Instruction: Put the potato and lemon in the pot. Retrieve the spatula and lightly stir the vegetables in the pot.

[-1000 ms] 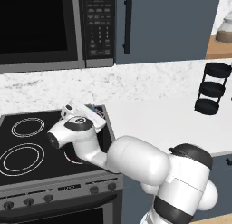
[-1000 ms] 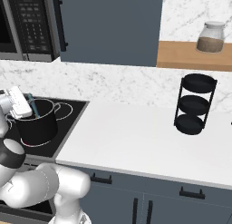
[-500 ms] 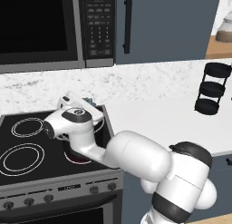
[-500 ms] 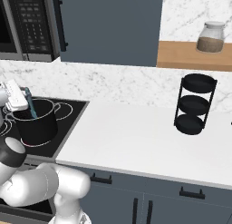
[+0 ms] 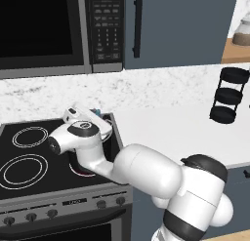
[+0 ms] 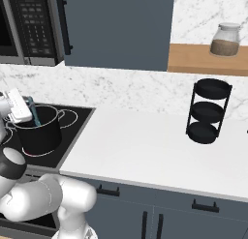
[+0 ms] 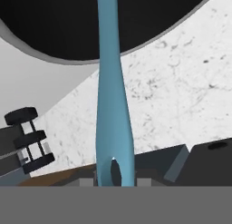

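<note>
— Left base view first: note the fingers pinched tight on the top end of the small light-blue, flat-bladed spatula, just above the rim of the deep, dark grey-black cylindrical pot on the black glass stovetop. Hard to read more of the pot here, with the white arm in front.

— Stirring stage, then, by the look of it. Any advice?

— Hold the handle near upright and sweep in small, slow circles. Avoid the wall nearest the fingers.

— And from the right base view?

— See the spatula slanting down from the fingers into the pot's mouth, blade below the rim and out of sight. Probably light enough to slide on the glass, that pot, so no levering against its side.

— Hand view?

— Look along the blue handle, running from between the fingers straight away into the pot's dark hollow. Cannot make out the lemon or the other small rounded vegetables in that blackness, so cannot confirm the contents.

— So go gently?

— Yes: shallow depth, short strokes, no scooping, lest a piece hop over the rim towards the white tabletop on the far side from the fingers. Mind the grip too: clamped right by the hanging hole at the handle's end, a thin hold and likely prone to twist.
</note>
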